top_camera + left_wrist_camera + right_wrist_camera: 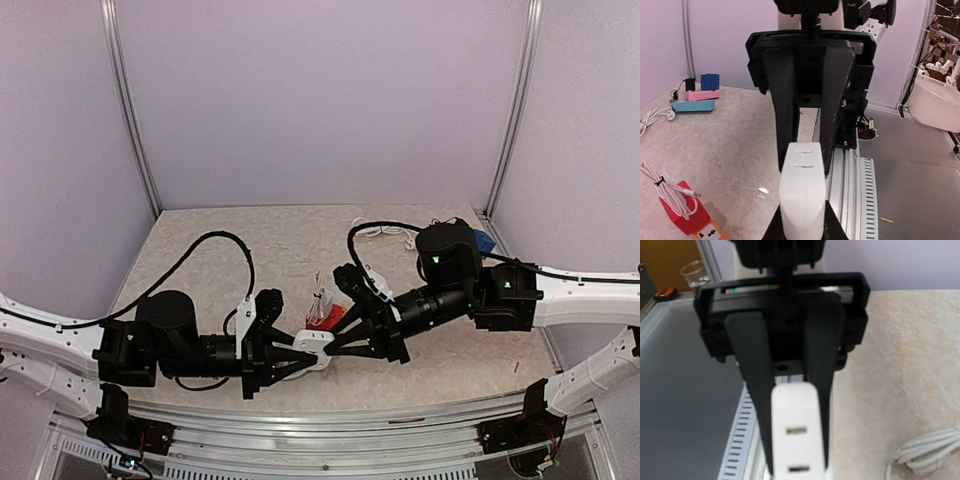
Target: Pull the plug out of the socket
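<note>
One white plug-and-socket piece (316, 346) hangs well above the table's near middle, held from both ends. Its smooth rounded end, the plug (801, 200), sits between the fingers of my left gripper (300, 352), which is shut on it. The end with two slots, the socket (796, 440), is clamped by my right gripper (336, 340), facing the left one. In the left wrist view the right gripper's black fingers (785, 100) flank the slotted end. The join between plug and socket is hidden.
A red block with a tied white cable (318, 298) lies just behind the grippers. Blue, pink and teal strips (693, 100) sit at the back right corner. A coiled white cord (930, 450) lies nearby. A metal rail (330, 420) runs along the near edge.
</note>
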Motion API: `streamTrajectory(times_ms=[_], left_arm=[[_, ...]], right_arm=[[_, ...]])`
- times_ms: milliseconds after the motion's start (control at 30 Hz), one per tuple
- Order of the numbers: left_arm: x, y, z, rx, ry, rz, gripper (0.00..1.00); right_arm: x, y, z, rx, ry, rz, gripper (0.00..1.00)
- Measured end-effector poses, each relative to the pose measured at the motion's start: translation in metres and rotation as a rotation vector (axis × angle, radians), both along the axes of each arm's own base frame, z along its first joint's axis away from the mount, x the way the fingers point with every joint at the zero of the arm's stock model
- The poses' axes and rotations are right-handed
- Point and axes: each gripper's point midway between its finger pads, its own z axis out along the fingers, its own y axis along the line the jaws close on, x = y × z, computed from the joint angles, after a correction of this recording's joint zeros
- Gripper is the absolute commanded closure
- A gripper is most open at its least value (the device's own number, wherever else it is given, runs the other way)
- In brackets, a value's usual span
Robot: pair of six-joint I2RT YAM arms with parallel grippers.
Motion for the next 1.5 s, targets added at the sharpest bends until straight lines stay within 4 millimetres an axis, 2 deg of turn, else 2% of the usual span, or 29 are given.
streamTrajectory(times_ms=[100,133,200,300,400,500,600,700,800,867,1000,1233,1500], left_arm=[[-0.001,0.001,0.004,-0.010,0.003,-0.010,0.99],[0.001,0.003,0.005,-0.014,0.004,-0.001,1.00],[0.009,0.007,0.008,-0.023,0.011,0.025,1.00],[0.028,0.018,0.017,-0.055,0.032,0.088,1.00],[0.061,0.039,0.031,-0.106,0.073,0.192,1.00],[0.107,0.069,0.040,-0.146,0.122,0.341,1.00],[0.166,0.116,0.050,-0.198,0.181,0.532,1.00],[0.221,0.171,0.054,-0.259,0.260,0.702,1.00],[0.265,0.207,0.043,-0.278,0.352,0.802,1.00],[0.293,0.222,0.023,-0.265,0.436,0.848,1.00],[0.344,0.234,-0.017,-0.235,0.598,0.883,1.00],[0.413,0.232,-0.078,-0.177,0.757,0.901,1.00],[0.457,0.227,-0.133,-0.121,0.873,0.910,0.98]], right_arm=[[0.000,0.001,0.003,0.011,0.000,-0.001,0.50],[0.002,0.002,0.005,0.019,-0.004,-0.011,0.38],[0.004,0.002,0.008,0.024,-0.001,-0.031,0.22],[0.013,-0.006,0.020,0.052,-0.022,-0.092,0.11],[0.021,-0.020,0.040,0.103,-0.053,-0.155,0.09],[0.030,-0.030,0.053,0.135,-0.075,-0.208,0.08],[0.037,-0.032,0.053,0.134,-0.077,-0.244,0.08],[0.041,-0.034,0.042,0.109,-0.066,-0.267,0.07],[0.043,-0.035,0.034,0.091,-0.060,-0.285,0.07],[0.045,-0.035,0.033,0.088,-0.060,-0.294,0.07],[0.049,-0.036,0.032,0.087,-0.063,-0.310,0.07],[0.056,-0.040,0.023,0.068,-0.055,-0.334,0.07],[0.062,-0.044,0.012,0.046,-0.040,-0.358,0.07]])
